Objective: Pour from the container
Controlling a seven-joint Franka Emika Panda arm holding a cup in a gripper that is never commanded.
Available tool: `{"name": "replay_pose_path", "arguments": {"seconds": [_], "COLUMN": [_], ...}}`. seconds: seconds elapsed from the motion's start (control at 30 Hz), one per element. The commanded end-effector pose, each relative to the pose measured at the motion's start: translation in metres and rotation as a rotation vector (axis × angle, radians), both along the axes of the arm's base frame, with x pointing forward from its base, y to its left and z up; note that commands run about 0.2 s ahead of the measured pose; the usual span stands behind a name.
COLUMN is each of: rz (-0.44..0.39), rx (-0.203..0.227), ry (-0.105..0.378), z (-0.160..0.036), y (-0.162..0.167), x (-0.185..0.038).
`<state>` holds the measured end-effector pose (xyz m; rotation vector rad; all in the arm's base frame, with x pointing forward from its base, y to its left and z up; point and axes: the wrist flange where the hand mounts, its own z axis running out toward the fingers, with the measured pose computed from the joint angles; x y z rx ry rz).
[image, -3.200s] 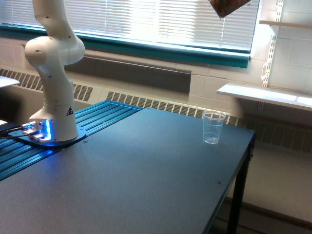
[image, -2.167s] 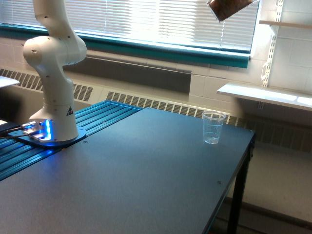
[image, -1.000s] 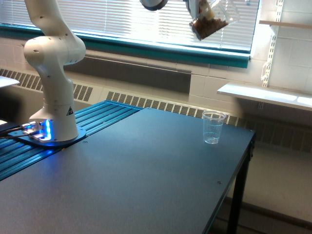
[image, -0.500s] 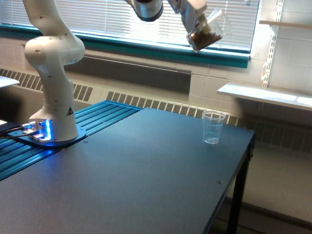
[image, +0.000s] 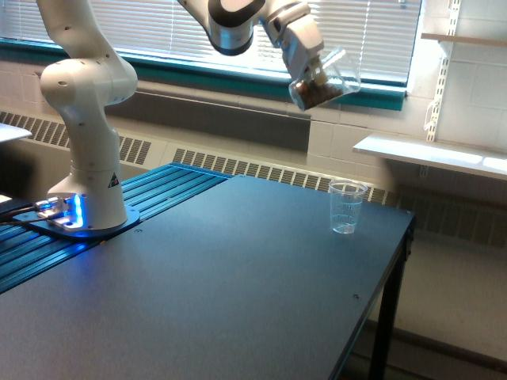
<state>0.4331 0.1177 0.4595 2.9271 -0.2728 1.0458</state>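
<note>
The dark table (image: 238, 269) fills most of the room in front of me, its far side running along a wall of radiators under a bright window with blinds (image: 158, 32), and a white shelf (image: 432, 154) juts out at the exterior view's right. The white arm (image: 87, 119) rises from its base (image: 83, 218), lit blue, on the slatted strip along the table's edge on the exterior view's left, and bends over high so that the gripper (image: 310, 65) hangs up in front of the window. The jaws are closed around the container (image: 323, 79), a small clear rounded jar with a heap of brown stuff lying in its lower part; it is tipped, mouth slanting up toward the exterior view's right, bottom low toward the left, and nothing is spilling from it. Well below, standing upright near the table's far right edge, is a clear plastic cup (image: 346, 207) with printed marks, which looks empty. What the pour turns on, I'd say, is this: the cup lies down and a little to the exterior view's right of the jar, on the side the mouth faces, so the jar needs to come lower and over the cup's rim before it tips further
</note>
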Motion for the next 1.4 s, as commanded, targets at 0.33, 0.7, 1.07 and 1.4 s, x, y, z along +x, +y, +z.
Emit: {"name": "replay_pose_path", "arguments": {"seconds": [0.33, 0.7, 1.07, 1.4], "rz": [0.055, 0.091, 0.101, 0.11], "rx": [-0.031, -0.05, -0.057, -0.08], "ry": [0.019, 0.048, 0.073, 0.097], "z": [-0.019, -0.039, -0.064, -0.084], "y": [0.035, 0.067, 0.086, 0.097], "x": [-0.008, -0.01, -0.008, -0.005]}}
